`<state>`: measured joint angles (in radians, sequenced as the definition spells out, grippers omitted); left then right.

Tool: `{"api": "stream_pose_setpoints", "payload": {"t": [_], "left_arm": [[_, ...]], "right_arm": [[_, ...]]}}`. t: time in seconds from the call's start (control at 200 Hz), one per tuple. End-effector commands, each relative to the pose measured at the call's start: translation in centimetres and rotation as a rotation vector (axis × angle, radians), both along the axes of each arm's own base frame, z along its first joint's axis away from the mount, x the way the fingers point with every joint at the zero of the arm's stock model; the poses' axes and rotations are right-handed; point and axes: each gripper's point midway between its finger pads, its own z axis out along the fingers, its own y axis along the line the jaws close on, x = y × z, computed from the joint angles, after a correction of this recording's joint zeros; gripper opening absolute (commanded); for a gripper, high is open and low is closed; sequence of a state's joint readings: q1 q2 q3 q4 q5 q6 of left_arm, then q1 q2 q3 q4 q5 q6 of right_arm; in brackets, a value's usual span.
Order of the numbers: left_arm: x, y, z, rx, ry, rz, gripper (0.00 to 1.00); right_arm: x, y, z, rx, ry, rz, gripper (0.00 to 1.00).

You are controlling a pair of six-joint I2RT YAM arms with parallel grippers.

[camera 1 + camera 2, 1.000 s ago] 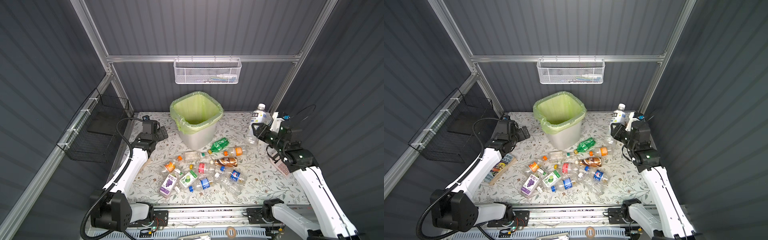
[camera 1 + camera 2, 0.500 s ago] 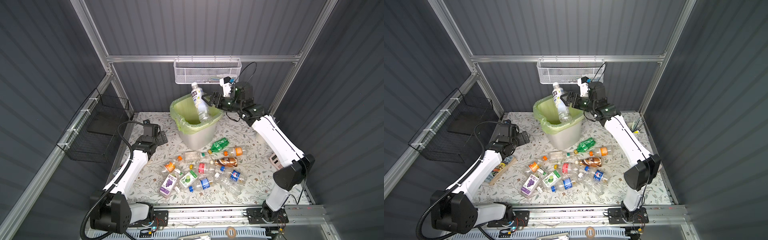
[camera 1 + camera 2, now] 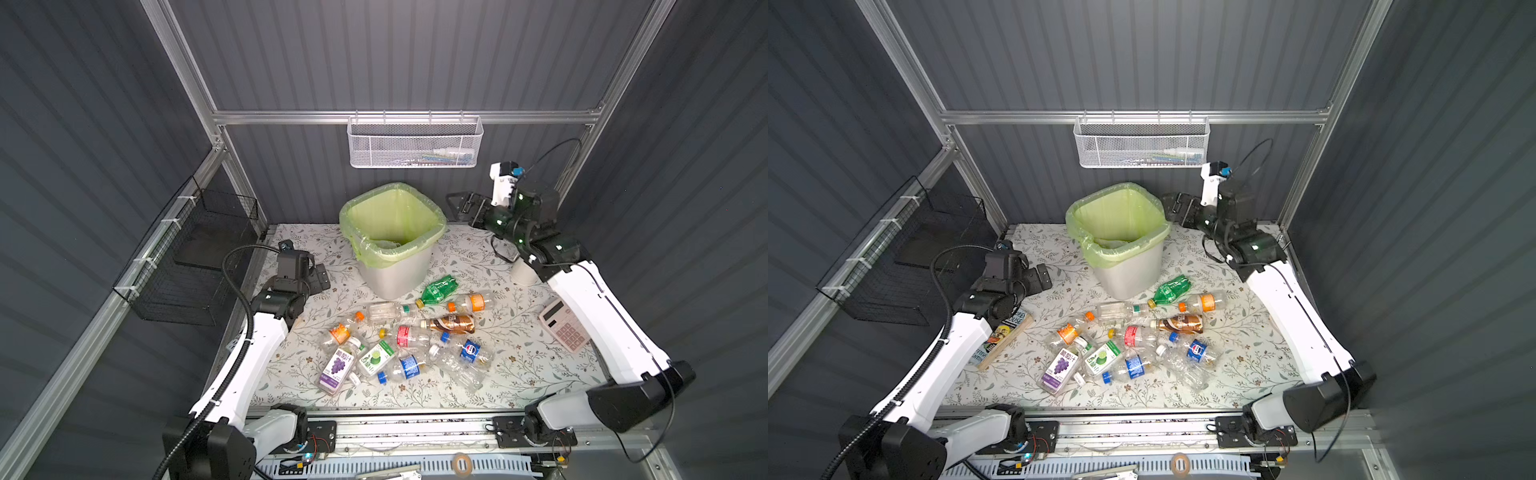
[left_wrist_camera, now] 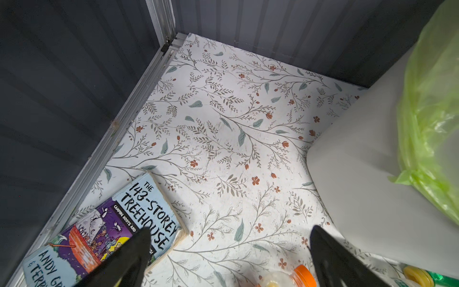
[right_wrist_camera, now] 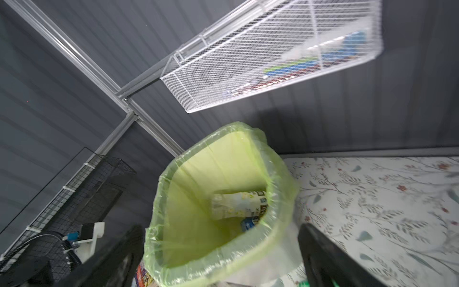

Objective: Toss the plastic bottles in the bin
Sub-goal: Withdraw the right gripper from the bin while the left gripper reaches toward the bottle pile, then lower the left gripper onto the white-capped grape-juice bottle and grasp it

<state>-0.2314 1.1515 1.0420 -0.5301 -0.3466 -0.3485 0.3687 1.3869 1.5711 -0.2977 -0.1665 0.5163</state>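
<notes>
One pale grey, green-lined bin (image 3: pixel 392 274) at the back of the floral table (image 3: pixel 519 374), a white-labelled bottle (image 5: pixel 238 203) lying inside. Right gripper (image 3: pixel 463 205) spread wide and empty beside its rim; left gripper (image 4: pixel 229 233) likewise spread, empty, over bare table. About a dozen plastic bottles (image 3: pixel 409 336) scattered before the bin.

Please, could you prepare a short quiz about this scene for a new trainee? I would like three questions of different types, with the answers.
1. True or false: the right gripper is holding a bottle.
2. The green bottle near the bin is: A) lying on its side; B) standing upright; C) held in the air.
3. Which object lies on the table beside the right arm?
Key: 1 false, its jaws are open and empty; 2 A; 3 the calculator.
</notes>
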Motion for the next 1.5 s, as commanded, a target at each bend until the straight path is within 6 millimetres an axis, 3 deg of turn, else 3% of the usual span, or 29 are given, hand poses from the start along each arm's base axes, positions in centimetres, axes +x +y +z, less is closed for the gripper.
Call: {"api": "stream_pose_setpoints", "payload": {"t": [0.0,0.105,0.37,0.395,0.54,0.825,0.935,1.496], "left_arm": [[-2.1,-0.6,-0.3,0.094,0.093,-0.014,1.0],[-3.6,-1.6,-1.5,0.198,0.179,-0.026,1.0],[-7.1,-4.2,-4.2,0.185,0.328,-0.094,1.0],[-7.5,-4.5,-4.5,0.185,0.342,-0.102,1.0],[-9.5,-6.7,-6.5,0.147,0.415,-0.156,1.0],[-13.4,-7.9,-7.3,0.194,0.466,-0.208,1.0],[-14.6,-8.6,-8.7,0.183,0.495,-0.233,1.0],[-16.8,-9.6,-13.2,0.164,0.609,-0.279,1.0]], "right_arm": [[0.3,-2.5,-2.8,0.026,0.021,-0.079,0.99],[-0.5,-5.4,-6.0,0.046,0.075,-0.139,0.99],[-2.6,-10.8,-13.0,0.052,0.215,-0.236,0.99],[-3.3,-11.2,-12.6,0.063,0.199,-0.242,0.99],[-3.7,-12.2,-14.5,0.117,0.227,-0.257,0.99],[-3.9,-12.1,-16.2,0.125,0.256,-0.237,0.99],[-4.0,-12.2,-16.7,0.132,0.264,-0.238,0.99],[-4.1,-12.3,-17.3,0.15,0.29,-0.251,0.99]]}}
